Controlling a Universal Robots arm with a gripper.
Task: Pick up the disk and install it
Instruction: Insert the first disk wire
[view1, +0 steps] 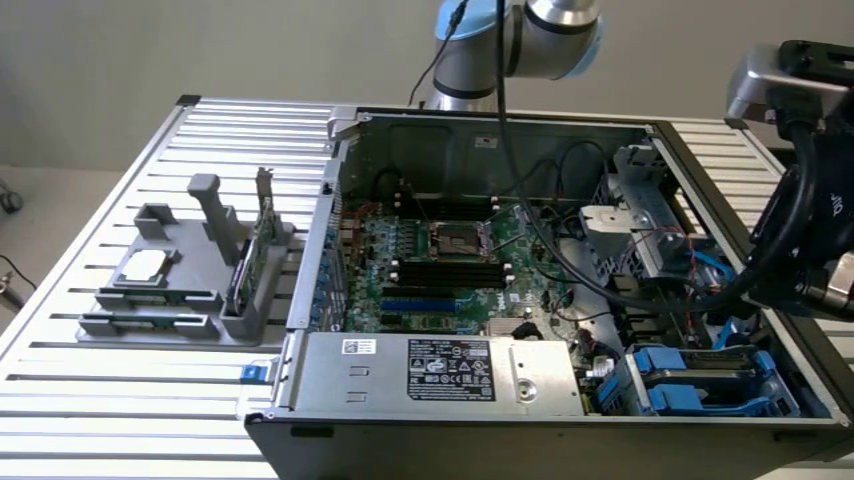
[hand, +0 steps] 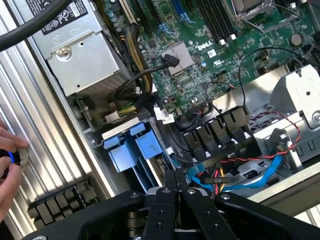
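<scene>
The disk (view1: 697, 378), a grey body framed by blue plastic rails, sits down in the drive bay at the near corner of the open computer case (view1: 467, 425), on the exterior view's right. In the wrist view its blue rail tabs (hand: 131, 146) stick up out of the bay, and its metal face is mostly hidden. My gripper (hand: 178, 186) hangs just above and beside that bay with its black fingers pressed together and nothing between them. The arm's black wrist (view1: 811, 240) stands over the case's right side.
A silver power supply (view1: 441, 370) lies beside the bay, with the green motherboard (view1: 441, 260) behind it. Loose cables (hand: 235, 170) cross the bay area. A grey fixture (view1: 174, 290) on the slatted table holds a silver chip and a green card. A person's hand (hand: 9, 160) rests on the table.
</scene>
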